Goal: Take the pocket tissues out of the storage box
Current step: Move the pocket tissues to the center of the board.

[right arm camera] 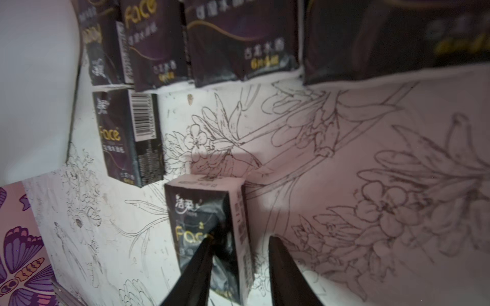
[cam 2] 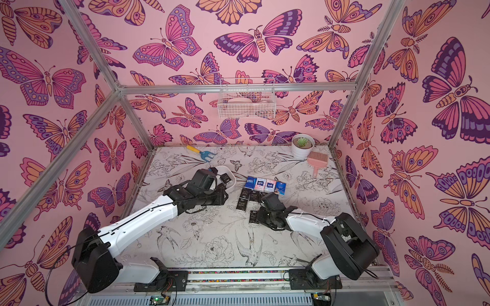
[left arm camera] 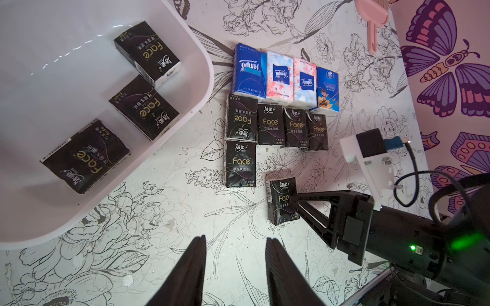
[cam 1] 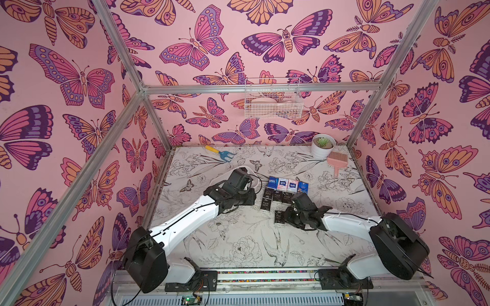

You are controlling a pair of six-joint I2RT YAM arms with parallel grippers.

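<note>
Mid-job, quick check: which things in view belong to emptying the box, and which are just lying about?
Job: storage box; three black packets inside it; nine packets grouped outside it; lone black packet by the open right hand.
Lying about: wire basket; plant pot; pink brush; blue garden fork.

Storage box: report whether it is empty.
Not empty. The left wrist view shows three black pocket tissues lying inside the storage box.

Bright, even light in both top views, walls bowing at nine and three o'clock. Glare streaks the storage box; right wrist view soft, far pocket tissues maybe out of focus.
</note>
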